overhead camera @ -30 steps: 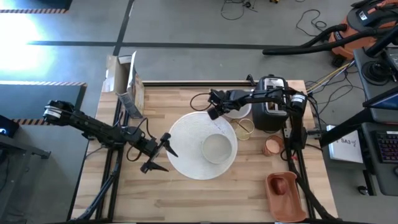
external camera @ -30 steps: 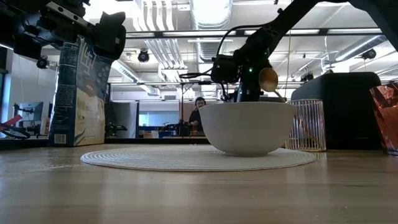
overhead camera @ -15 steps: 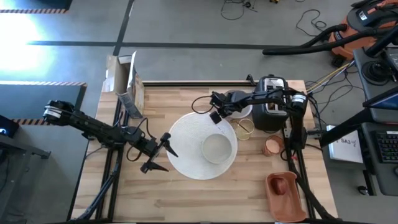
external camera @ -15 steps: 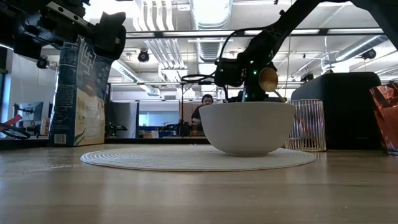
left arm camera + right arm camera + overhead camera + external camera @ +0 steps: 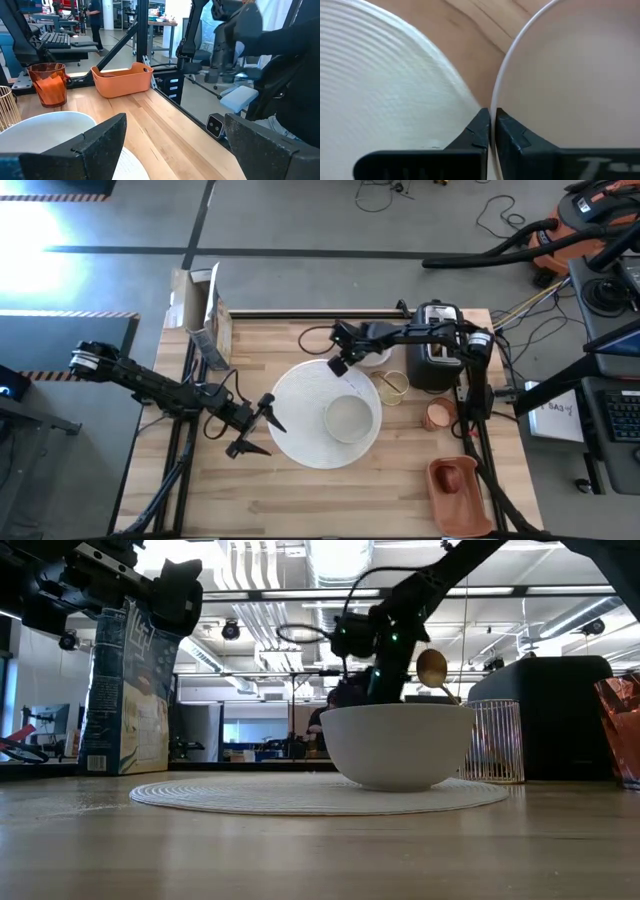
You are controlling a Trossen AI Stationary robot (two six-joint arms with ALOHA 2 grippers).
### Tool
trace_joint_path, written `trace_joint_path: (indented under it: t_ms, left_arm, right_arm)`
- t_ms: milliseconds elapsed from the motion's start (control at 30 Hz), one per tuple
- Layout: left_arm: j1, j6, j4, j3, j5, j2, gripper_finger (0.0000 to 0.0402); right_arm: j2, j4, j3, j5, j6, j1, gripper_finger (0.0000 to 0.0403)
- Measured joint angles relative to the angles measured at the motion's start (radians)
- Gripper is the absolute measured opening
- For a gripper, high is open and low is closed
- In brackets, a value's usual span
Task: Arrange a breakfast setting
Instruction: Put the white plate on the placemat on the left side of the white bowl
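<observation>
Two arms over wooden table [image 5: 300,500]: right gripper [image 5: 338,365], fingers together on thin rim of small bowl [image 5: 570,75] beside ribbed round large placemat [image 5: 300,420]; left gripper [image 5: 255,430] fingers apart.

My right arm [image 5: 400,610] hangs behind the small white bowl [image 5: 397,745], which sits on the large round white placemat [image 5: 300,794]. A gold spoon [image 5: 432,668] shows at one o'clock above the bowl's rim, and a cardboard box [image 5: 128,690] stands at nine o'clock.
</observation>
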Motion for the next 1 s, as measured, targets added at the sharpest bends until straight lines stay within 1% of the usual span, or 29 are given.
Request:
trace_joint_path:
  t_ms: [133, 200, 267, 433, 700, 867, 1000]
  left_arm:
    - [0.0, 0.0, 0.001, 0.0, 0.0, 0.0, 0.0317]
    - [0.0, 0.0, 0.004, 0.0, 0.0, 0.0, 0.0317]
    - [0.0, 0.0, 0.004, 0.0, 0.0, 0.0, 0.0317]
    - [0.0, 0.0, 0.007, 0.0, 0.0, 0.0, 0.0317]
    - [-0.003, 0.0, 0.029, 0.0, 0.0, 0.0, 0.0317]
    - [-0.018, 0.0, 0.033, 0.0, 0.0, 0.0, 0.0317]
    - [-0.029, 0.0, 0.033, 0.011, 0.0, 0.0, 0.0317]
  right_arm:
    - [0.0, -0.001, 0.065, -0.023, -0.047, 0.035, 0.0009]
    - [0.001, 0.0, 0.101, -0.052, -0.079, 0.062, 0.0009]
    - [0.001, 0.0, 0.134, -0.07, -0.098, 0.096, 0.0009]
    - [0.001, 0.011, 0.19, -0.074, -0.156, 0.203, 0.0009]
    - [0.001, 0.203, 0.197, -0.068, -0.253, 0.371, 0.0009]
    - [0.001, 0.281, 0.186, -0.059, -0.255, 0.424, 0.0009]
    - [0.001, 0.306, 0.17, -0.059, -0.249, 0.446, 0.0009]
